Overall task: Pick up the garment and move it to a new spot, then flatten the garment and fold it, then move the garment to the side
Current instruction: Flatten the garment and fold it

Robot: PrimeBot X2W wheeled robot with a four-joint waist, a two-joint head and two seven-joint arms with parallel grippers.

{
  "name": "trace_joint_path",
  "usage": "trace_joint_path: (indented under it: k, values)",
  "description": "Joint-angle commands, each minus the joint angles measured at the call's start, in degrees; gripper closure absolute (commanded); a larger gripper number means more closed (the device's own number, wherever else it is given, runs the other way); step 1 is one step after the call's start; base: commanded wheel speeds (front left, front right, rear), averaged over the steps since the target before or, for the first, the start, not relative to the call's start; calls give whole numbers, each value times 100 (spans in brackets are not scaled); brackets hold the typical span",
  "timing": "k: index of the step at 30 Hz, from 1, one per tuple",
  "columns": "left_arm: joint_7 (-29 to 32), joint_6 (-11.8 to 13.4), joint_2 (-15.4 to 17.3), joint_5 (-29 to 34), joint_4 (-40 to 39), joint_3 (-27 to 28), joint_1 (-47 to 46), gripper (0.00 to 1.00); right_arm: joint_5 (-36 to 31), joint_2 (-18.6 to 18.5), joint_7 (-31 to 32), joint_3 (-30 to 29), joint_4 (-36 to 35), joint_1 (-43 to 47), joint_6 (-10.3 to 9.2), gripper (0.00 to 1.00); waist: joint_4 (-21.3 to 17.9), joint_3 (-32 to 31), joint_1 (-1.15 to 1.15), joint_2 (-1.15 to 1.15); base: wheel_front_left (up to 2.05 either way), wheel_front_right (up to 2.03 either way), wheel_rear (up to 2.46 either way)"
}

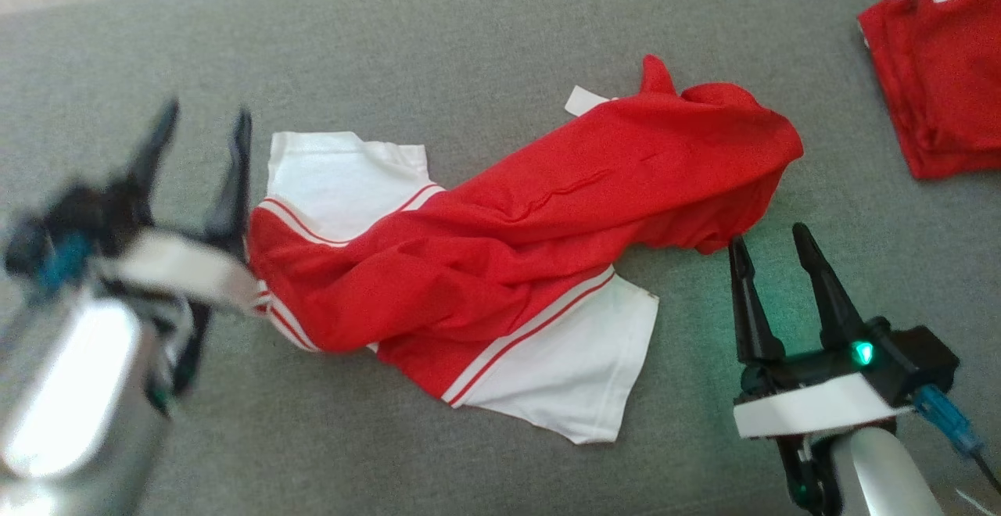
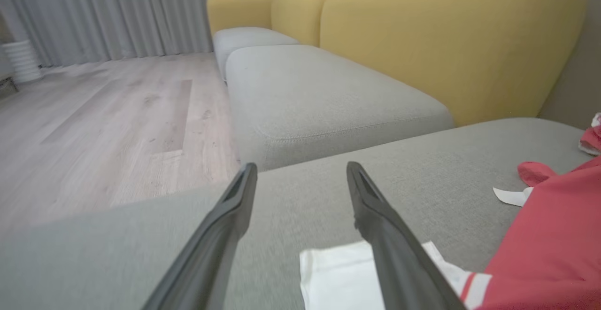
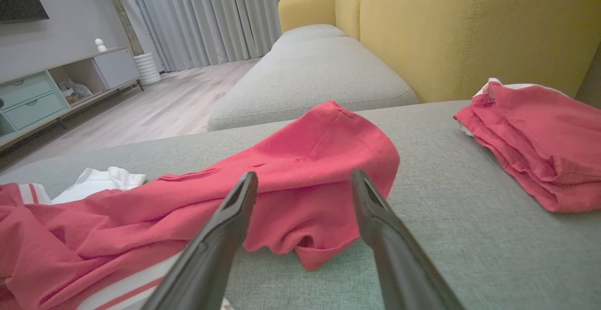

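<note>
- The garment (image 1: 500, 242), a red top with white sleeves and thin red-and-white stripes at the seams, lies loose and rumpled on the grey cushion (image 1: 469, 23). Its body is bunched into a long diagonal roll running from lower left to upper right in the head view.
- One white sleeve (image 1: 336, 180) lies flat at the garment's upper left. The other sleeve (image 1: 563, 375) is spread out below the red roll. A small white tag (image 1: 585, 100) pokes out near the far end.
- The left gripper (image 1: 205, 113) is blurred in the head view, just beside the garment's left edge. Its two dark fingers stand wide apart with nothing between them. In the left wrist view (image 2: 301, 169) one finger (image 2: 399, 253) crosses over the white sleeve corner, and I cannot tell whether it touches the cloth.
- The right gripper (image 1: 769, 236) is below the garment's right end. Its jaws are spread wide and empty, and the tips are close to the red hem, which sags in folds before them in the right wrist view (image 3: 304, 176).
- A second, folded red garment (image 1: 938, 70) lies well apart, at the cushion's far right.
- Beyond the cushion are a yellow backrest (image 2: 446, 42), a pale wooden floor (image 2: 117, 112), grey curtains (image 2: 117, 14) and a low cabinet (image 3: 37, 98).
</note>
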Motion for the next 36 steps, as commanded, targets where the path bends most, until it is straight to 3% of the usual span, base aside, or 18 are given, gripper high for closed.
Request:
trace_joint_path:
  k: [1,3,4,5,11,15,22,23,24,25,27,36]
  values:
    - [218,-52,298,95,-266,202,-490,0,-31,-73,-22,154,-188,-162,-10,0,-34,107,-1,0,0,0,0]
    - [869,-255,562,155,-292,36,-835,0,-26,-74,-22,192,-183,-227,-10,0,-72,188,-1,0,0,0,0]
    - [1613,-518,796,136,-217,-168,-1125,0,-17,-74,-22,230,-175,-297,-10,0,-119,262,-1,0,0,0,0]
    - [1980,-629,891,72,-156,-258,-1246,0,-13,-73,-22,246,-169,-329,-10,0,-142,293,-1,0,0,0,0]
    - [3531,-913,1301,-589,93,-570,-1730,0,17,-60,-22,315,-152,-479,-10,0,-308,490,-1,0,0,0,0]
    - [4031,-949,1505,-1014,184,-655,-1848,0,43,-43,-22,343,-138,-544,-10,0,-426,602,-1,0,0,0,0]
    - [4205,-960,1704,-1216,313,-723,-1879,0,80,-18,-22,356,-136,-627,-10,0,-568,765,-1,0,0,0,0]
    - [4234,-961,1710,-1265,322,-739,-1871,16,84,-16,-22,352,-135,-633,-10,0,-577,776,-1,0,0,0,0]
    - [4252,-962,1725,-1297,317,-759,-1867,62,86,-14,-22,350,-135,-640,-10,0,-584,787,-1,0,0,0,0]
    - [4234,-963,1737,-1328,305,-763,-1871,91,87,-12,-22,348,-134,-648,-10,0,-589,796,-1,0,0,0,0]
    - [4159,-964,1750,-1365,292,-769,-1881,100,87,-9,-22,341,-129,-659,-10,0,-590,801,-1,0,0,0,0]
    - [3253,-967,1702,-1181,117,-877,-2163,100,-34,-172,-22,338,-145,-715,-10,0,-369,698,-1,0,0,0,0]
